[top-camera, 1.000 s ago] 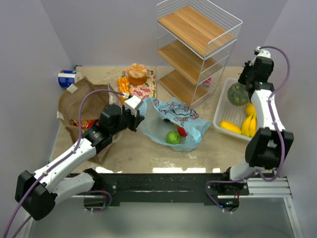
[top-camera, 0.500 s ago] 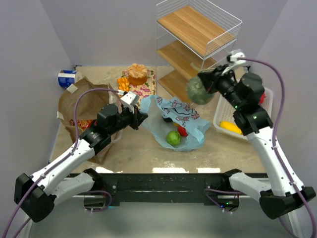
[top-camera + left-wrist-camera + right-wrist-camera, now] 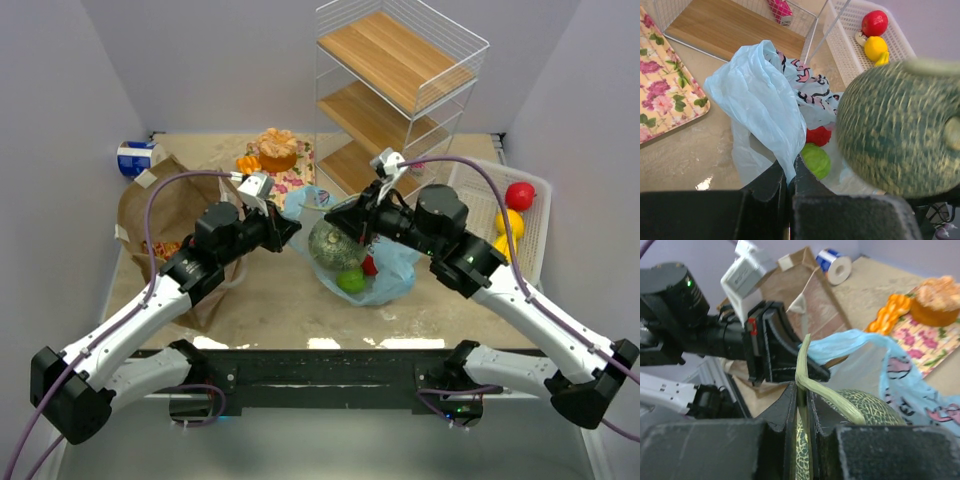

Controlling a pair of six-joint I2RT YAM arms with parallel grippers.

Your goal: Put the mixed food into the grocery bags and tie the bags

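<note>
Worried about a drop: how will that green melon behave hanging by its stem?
Probably heavy: the melon is bulky, yet the right gripper pinches only its thin stem, which might slip or snap. Round, so likely to roll once released.

Robot lab booth (bare lilac walls (image 3: 60, 120), staged wire shelf (image 3: 400, 70)).

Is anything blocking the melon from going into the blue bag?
Nothing visible. The melon hangs by its stem from the right pincer over the blue bag, whose edge the left pincer holds up.
</note>
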